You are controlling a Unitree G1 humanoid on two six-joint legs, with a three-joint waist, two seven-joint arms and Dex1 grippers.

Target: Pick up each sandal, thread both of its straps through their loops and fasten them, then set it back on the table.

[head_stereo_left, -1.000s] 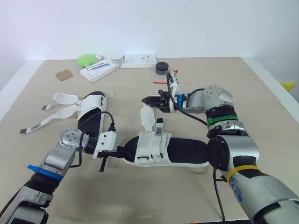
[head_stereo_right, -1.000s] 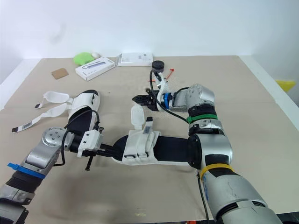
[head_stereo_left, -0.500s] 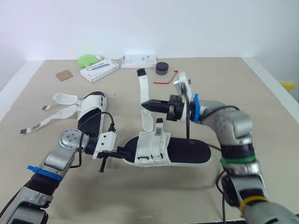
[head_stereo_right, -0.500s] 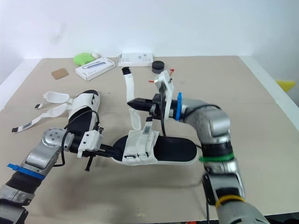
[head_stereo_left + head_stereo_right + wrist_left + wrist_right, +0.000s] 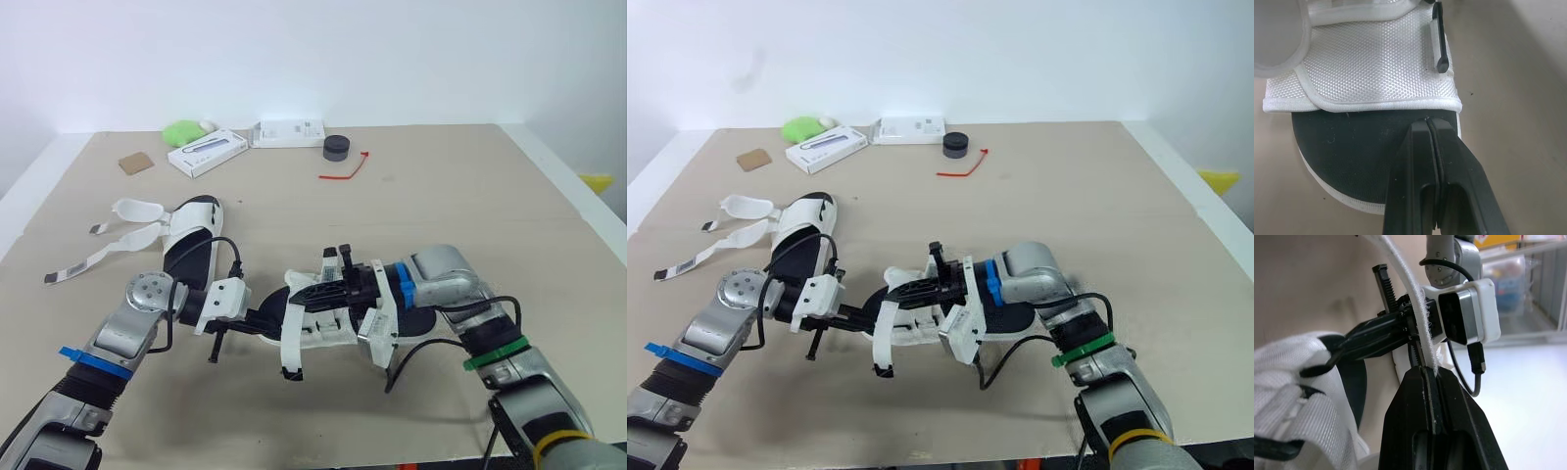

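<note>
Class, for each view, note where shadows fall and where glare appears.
Left eye view: soft shadow under the held sandal; the far white box glares. Left wrist view: even light, no glare. Right wrist view: overbright background behind the strap.

On the table (image 5: 470, 196), the near sandal (image 5: 328, 318) lies at the front middle, between the left gripper (image 5: 267, 318) and the right gripper (image 5: 297, 291), and its strap (image 5: 286, 343) drops over the front side. The far sandal (image 5: 191, 240) lies behind it to the left. Along the back, from left to right, are a cardboard piece (image 5: 135, 163), a green lump (image 5: 184, 130), two boxes (image 5: 207, 152), a round cap (image 5: 337, 148) and a tie (image 5: 345, 169).
</note>
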